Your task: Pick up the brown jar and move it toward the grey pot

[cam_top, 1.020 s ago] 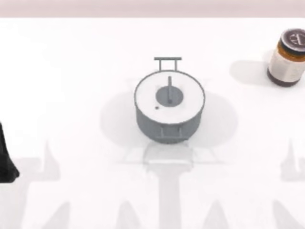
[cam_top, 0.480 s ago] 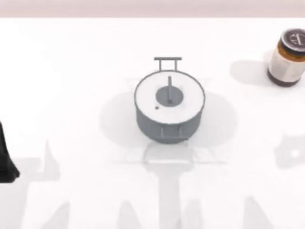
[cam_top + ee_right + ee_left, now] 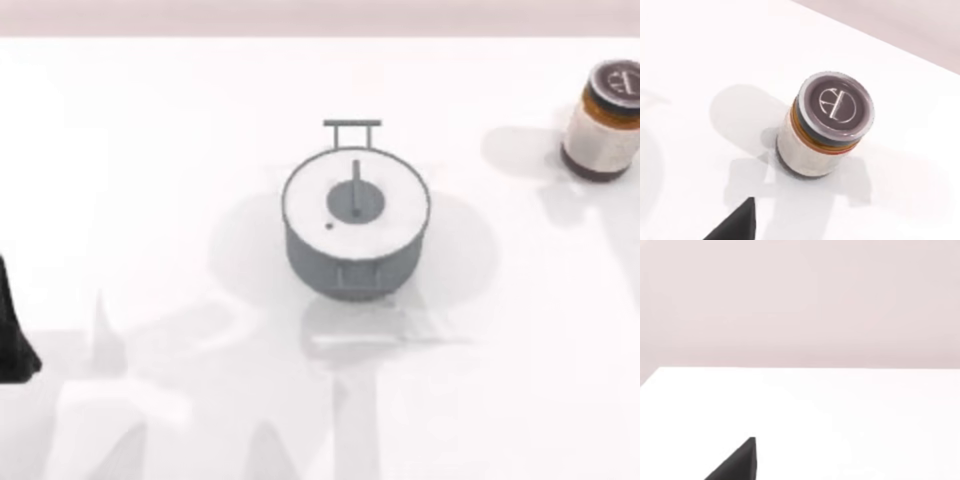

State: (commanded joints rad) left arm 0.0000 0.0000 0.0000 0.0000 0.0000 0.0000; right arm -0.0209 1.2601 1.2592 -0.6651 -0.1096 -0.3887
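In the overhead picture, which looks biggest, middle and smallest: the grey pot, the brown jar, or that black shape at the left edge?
1. grey pot
2. brown jar
3. left arm, cut off by the frame.

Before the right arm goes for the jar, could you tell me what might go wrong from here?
1. The brown jar stands upright near the overhead picture's right edge; a nudge could tip it or push it away.
2. In the right wrist view, only one dark tip of the right claw shows near the jar, so alignment is unclear.
3. The grey pot has a raised knob; a low carry might hit it.
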